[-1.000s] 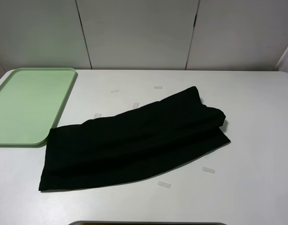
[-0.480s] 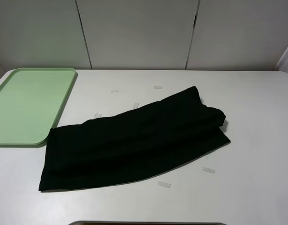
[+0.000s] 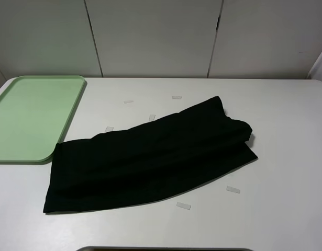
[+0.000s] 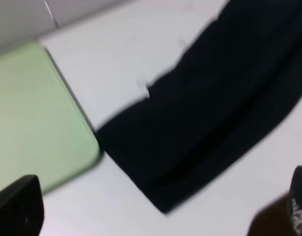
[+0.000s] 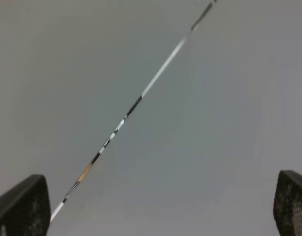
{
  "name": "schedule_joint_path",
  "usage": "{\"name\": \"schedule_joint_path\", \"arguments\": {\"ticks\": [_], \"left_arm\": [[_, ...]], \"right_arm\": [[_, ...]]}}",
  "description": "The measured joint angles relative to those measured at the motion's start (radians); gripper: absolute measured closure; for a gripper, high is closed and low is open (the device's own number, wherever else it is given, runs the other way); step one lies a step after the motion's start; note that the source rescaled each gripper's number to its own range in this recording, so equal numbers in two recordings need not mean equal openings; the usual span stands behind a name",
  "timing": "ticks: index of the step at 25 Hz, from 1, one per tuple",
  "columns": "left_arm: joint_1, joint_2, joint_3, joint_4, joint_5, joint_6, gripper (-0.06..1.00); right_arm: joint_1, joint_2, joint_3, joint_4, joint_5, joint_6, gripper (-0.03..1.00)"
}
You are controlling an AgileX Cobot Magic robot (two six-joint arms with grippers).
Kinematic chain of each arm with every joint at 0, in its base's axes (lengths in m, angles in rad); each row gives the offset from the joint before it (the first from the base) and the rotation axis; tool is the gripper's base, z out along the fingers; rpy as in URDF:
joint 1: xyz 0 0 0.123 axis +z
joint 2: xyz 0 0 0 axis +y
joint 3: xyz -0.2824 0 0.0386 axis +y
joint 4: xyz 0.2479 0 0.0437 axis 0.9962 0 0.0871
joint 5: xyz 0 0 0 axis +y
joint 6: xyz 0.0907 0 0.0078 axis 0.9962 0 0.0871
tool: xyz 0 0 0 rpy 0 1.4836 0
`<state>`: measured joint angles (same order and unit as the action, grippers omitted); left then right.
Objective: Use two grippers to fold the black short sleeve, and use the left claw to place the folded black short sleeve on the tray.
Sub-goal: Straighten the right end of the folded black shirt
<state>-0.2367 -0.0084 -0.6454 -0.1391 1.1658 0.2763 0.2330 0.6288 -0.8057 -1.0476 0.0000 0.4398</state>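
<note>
The tray (image 3: 30, 117) lies at the left edge of the table (image 3: 286, 130). The black short sleeve (image 3: 150, 157), folded into a long band, runs diagonally across the middle, one end just beside the tray's near corner. The left claw (image 4: 153, 211) is still coming down towards there, spread wide, empty. The right gripper (image 5: 155, 204), also wide and empty, faces a wall panel (image 5: 214, 123).

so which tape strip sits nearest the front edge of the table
The tape strip just in front of the middle of the black T-shirt. Its right-hand neighbour lies further back; the rest are behind the shirt.
</note>
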Motion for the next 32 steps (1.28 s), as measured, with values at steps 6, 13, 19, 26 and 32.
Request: {"name": "schedule_joint_path", "arguments": {"ticks": [6,13,19,26,32], "left_arm": [[0.000,-0.001,0.111,-0.007,-0.014,-0.017,-0.06],[0.000,-0.001,0.147,0.000,-0.089,-0.072,-0.06],[0.000,-0.001,0.147,0.000,-0.090,-0.077,-0.06],[0.000,-0.001,0.147,0.000,-0.091,-0.078,-0.06],[0.000,-0.001,0.149,0.000,-0.092,-0.078,-0.06]], "right_arm": [[0.000,0.000,0.000,0.146,0.153,0.000,-0.03],[0.000,0.000,0.000,0.435,0.443,-0.004,-0.03],[0.000,0.000,0.000,0.691,0.658,-0.071,-0.03],[0.000,0.000,0.000,0.867,0.817,-0.087,-0.03],[0.000,0.020,0.000,0.916,0.822,-0.150,-0.03]]}}
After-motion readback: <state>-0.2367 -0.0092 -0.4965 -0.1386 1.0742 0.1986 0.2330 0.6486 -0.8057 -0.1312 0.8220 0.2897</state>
